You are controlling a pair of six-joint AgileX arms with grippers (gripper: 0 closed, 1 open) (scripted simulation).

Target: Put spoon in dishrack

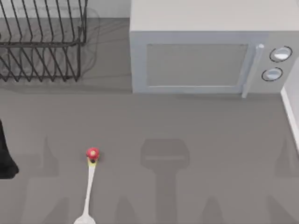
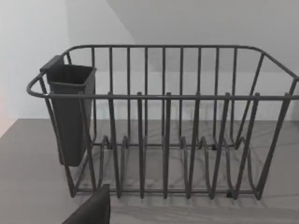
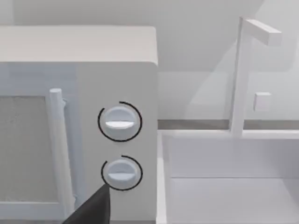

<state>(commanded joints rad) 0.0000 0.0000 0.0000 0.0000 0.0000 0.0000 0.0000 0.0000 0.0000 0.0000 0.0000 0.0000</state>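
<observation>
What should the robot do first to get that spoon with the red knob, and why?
Probably swing the left arm down over the spoon and get ready to grasp its handle. The spoon lies flat on the table near the front edge, on the left side, with nothing holding it. The dishrack stands at the back left, so the left arm seems closest to both.

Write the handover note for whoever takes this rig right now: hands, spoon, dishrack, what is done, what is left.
Hands: the left arm is parked at the table's left edge; whether either hand is open or shut cannot be told.
Spoon: lies flat on the table near the front, left of centre, red knob pointing toward the back, bowl at the front edge. Nothing holds it.
Dishrack: back left corner, left of the microwave; a dark cutlery cup hangs on one end. No spoon in it.
Done: nothing yet.
Left: grasp the spoon, carry it back-left, set it in the dishrack.
</observation>
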